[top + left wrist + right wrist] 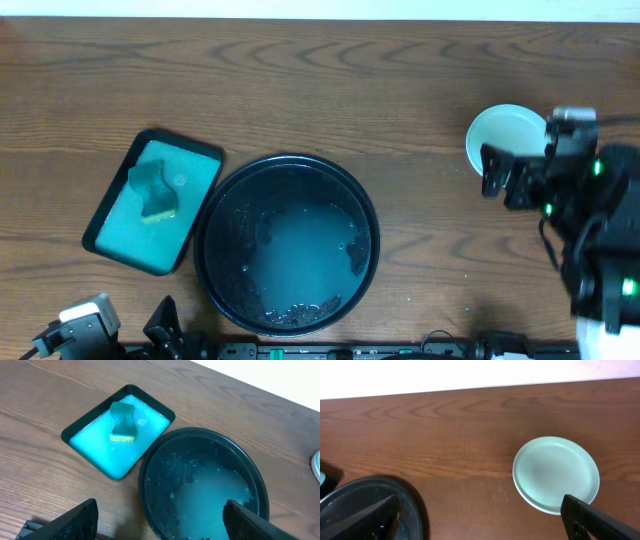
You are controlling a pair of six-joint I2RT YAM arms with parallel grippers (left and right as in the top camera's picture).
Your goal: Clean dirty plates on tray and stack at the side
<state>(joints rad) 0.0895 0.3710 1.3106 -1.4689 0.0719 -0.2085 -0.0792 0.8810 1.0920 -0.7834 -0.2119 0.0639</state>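
One pile of plates (503, 135) sits on the table at 2 o'clock from the tray (288, 158), which holds only soapy water. The pile lies just at 12 o'clock of my right gripper (505, 178), jaws apart and empty. My left gripper (128, 332), also spread wide, hangs well apart at the tray's 8 o'clock.

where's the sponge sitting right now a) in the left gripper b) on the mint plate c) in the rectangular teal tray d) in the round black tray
c: the green sponge lies in the rectangular teal tray, which stands beside the round black tray.
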